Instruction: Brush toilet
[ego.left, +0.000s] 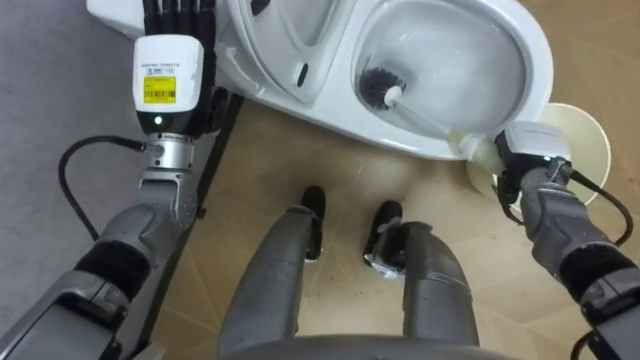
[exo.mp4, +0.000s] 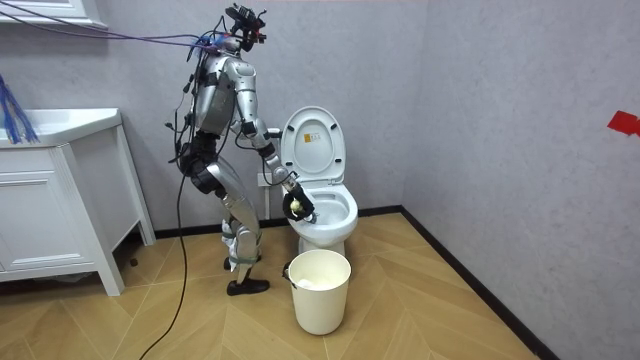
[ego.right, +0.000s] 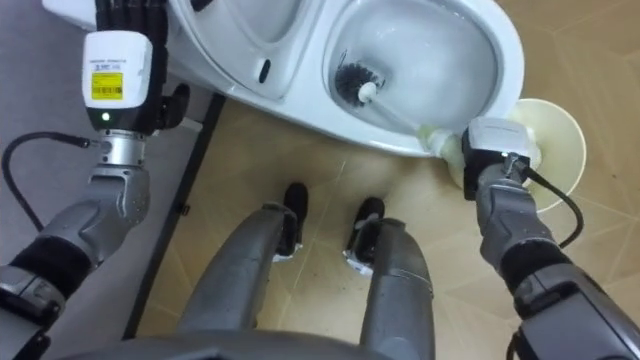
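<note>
A white toilet stands before me with its lid raised. The toilet brush has its dark bristle head down inside the bowl, on the bowl's left side. Its pale handle runs across the rim to my right hand, which is shut on the handle's end just outside the bowl's near edge. My left hand is raised at the upper left beside the lid, fingers straight. In the room view I stand at the toilet's side, right hand at the bowl.
A cream bucket stands on the wood floor right of the bowl, just behind my right hand; it also shows in the room view. A white cabinet stands at the room view's left. A grey wall is close behind the toilet.
</note>
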